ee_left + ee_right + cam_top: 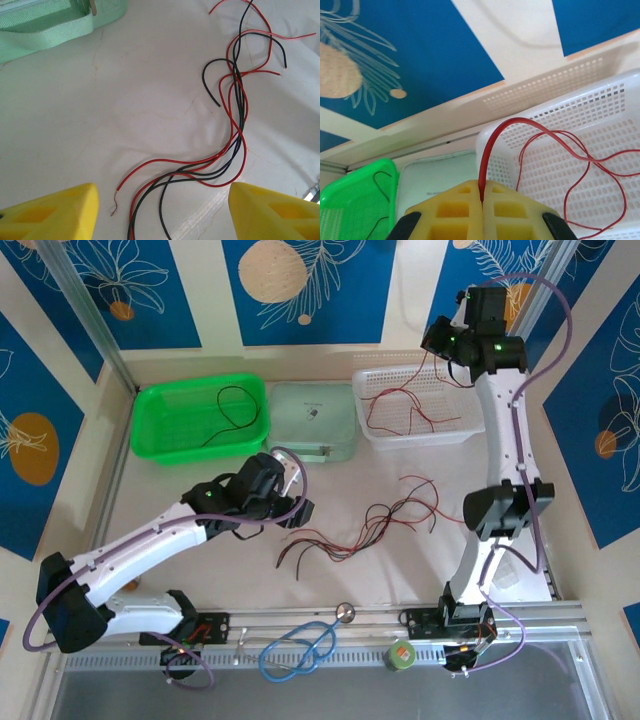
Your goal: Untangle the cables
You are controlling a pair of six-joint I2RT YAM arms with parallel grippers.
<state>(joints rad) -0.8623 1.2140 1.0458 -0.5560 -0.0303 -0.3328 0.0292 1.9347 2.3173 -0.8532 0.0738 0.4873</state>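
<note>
Broadly, the table point(340, 485) carries a green bin point(200, 455) back left, a white basket point(415, 438) back right and a mint pouch point(312, 420) between them. The cables point(370, 525) lie mid-table as a loose tangle of red and black strands. More red ones sit in the basket, and a black cable point(235, 405) sits in the bin.

The smaller risk is at the tangle. The left gripper point(162, 200) stands wide with the strands well below its open fingers, so closing here would catch nothing. The bigger risk is at the basket. The right gripper point(482, 195) is pinched on a red cable point(495, 130), and pulling away unreleased could haul it back out or snag its neighbours.

The left arm reaches across the table with its wrist tipped down at the tangle's near-left end. The right arm stretches far out to the back, its gripper above the basket's far edge.
</note>
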